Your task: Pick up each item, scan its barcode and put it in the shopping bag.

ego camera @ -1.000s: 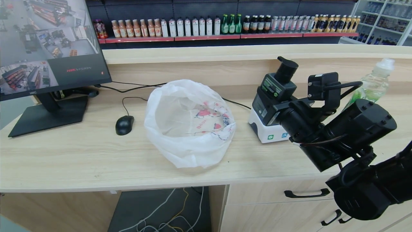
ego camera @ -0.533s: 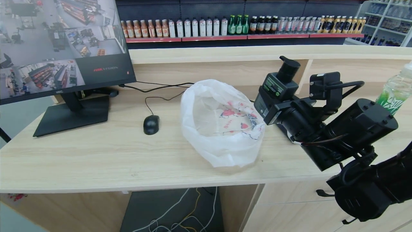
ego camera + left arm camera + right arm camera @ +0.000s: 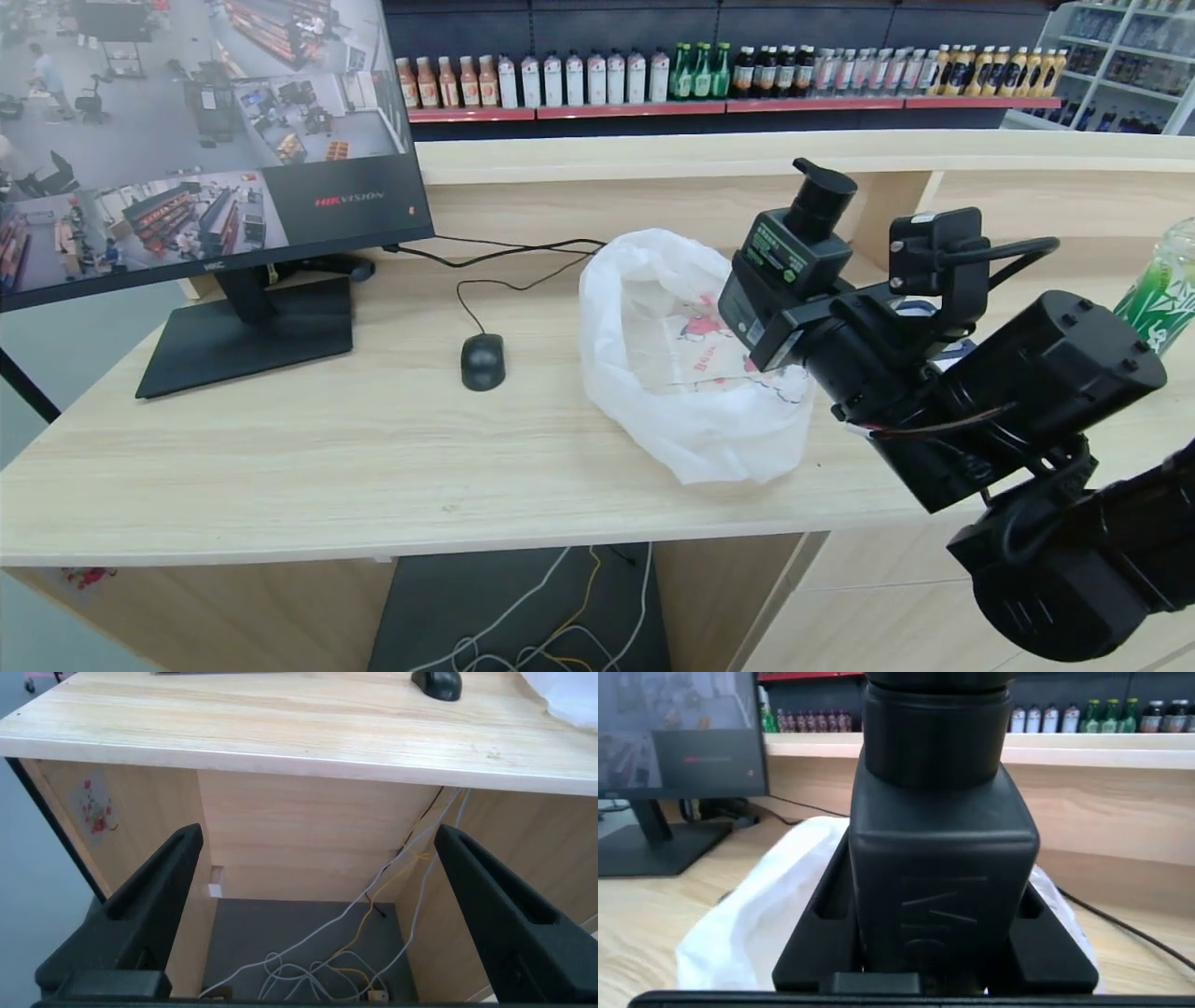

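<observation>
From the left wrist we see our left gripper (image 3: 318, 849) spread wide and holding nothing, low before the counter (image 3: 280, 737) edge, with cables (image 3: 318, 952) hanging beneath. Our right gripper (image 3: 780, 331) is clamped on a black pump bottle (image 3: 792, 252), held tilted at the right side of the white shopping bag (image 3: 691, 420). Its wrist camera shows the bag just beyond. Left of the bag lie a mouse (image 3: 483, 361) and a monitor (image 3: 187, 140).

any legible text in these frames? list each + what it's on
monitor: red brand wordmark on screen, legible, not quoted; bezel mark too small.
black pump bottle: green label, print too small.
shopping bag: red print, blurred.
green-labelled bottle: white marks, unreadable.
shelf bottles: labels too small.
</observation>
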{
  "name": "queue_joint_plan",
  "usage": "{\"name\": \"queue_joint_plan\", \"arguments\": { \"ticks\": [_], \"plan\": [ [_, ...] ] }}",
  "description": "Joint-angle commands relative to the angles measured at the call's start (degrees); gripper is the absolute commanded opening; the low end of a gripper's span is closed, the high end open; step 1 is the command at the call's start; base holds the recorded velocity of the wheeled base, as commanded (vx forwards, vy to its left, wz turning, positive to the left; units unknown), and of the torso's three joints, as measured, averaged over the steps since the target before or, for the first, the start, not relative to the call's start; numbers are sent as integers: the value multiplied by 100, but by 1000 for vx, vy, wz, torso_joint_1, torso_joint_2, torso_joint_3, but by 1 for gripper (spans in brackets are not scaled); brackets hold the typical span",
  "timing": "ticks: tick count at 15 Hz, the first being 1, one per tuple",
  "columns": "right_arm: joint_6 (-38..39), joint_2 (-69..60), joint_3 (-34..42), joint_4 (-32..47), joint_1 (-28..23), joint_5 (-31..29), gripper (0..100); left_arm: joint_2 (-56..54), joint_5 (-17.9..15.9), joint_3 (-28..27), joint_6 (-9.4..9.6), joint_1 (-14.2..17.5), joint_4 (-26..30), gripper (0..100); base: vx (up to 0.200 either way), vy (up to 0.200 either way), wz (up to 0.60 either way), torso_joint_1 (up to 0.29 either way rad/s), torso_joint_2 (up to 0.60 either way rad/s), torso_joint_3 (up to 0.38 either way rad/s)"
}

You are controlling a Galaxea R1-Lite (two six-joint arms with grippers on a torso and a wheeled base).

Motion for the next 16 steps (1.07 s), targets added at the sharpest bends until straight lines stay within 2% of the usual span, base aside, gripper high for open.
{"name": "queue_joint_plan", "arguments": {
  "ticks": [1,2,4,13,16],
  "plan": [
    [56,10,-181,3,400,-484,0,-2,3,0,-2,-1,0,100,0,0,0,0,0,0],
    [205,150,-348,3,549,-766,0,-2,3,0,-2,-1,0,100,0,0,0,0,0,0],
    [258,440,-612,3,646,-968,0,-2,3,0,-2,-1,0,100,0,0,0,0,0,0],
    [65,1732,-1728,3,241,-941,0,-2,3,0,-2,-1,0,100,0,0,0,0,0,0],
    [47,1961,-1834,3,127,-906,0,-2,3,0,-2,-1,0,100,0,0,0,0,0,0]
  ]
}}
